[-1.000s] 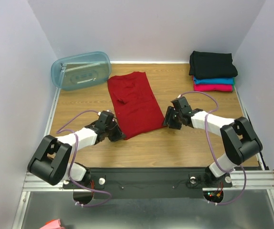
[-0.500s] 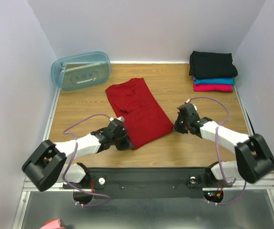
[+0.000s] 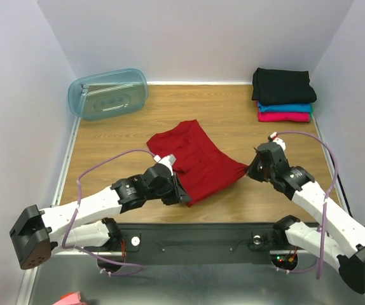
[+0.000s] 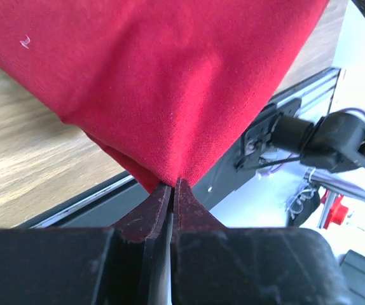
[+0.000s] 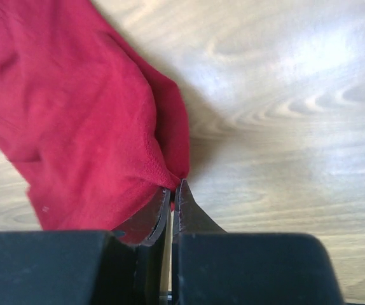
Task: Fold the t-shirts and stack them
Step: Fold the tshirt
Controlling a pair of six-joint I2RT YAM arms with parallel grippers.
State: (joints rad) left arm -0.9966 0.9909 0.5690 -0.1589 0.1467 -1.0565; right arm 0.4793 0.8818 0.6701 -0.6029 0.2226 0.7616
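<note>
Now the deep red t-shirt [image 3: 198, 162] lies rumpled near the middle of the wooden surface [image 3: 106, 146], drawn out between both arms. The left end effector [image 4: 172, 185] is closed on its near corner, the cloth pinched between the fingertips. The right end effector [image 5: 173, 187] is clamped on the shirt's right-hand corner. At the far right sits a folded stack: black t-shirt [image 3: 283, 86] on top, teal t-shirt [image 3: 285, 107] beneath, magenta t-shirt [image 3: 284, 117] lowest. A pale blue plastic tub [image 3: 108, 93] lies far left.
</note>
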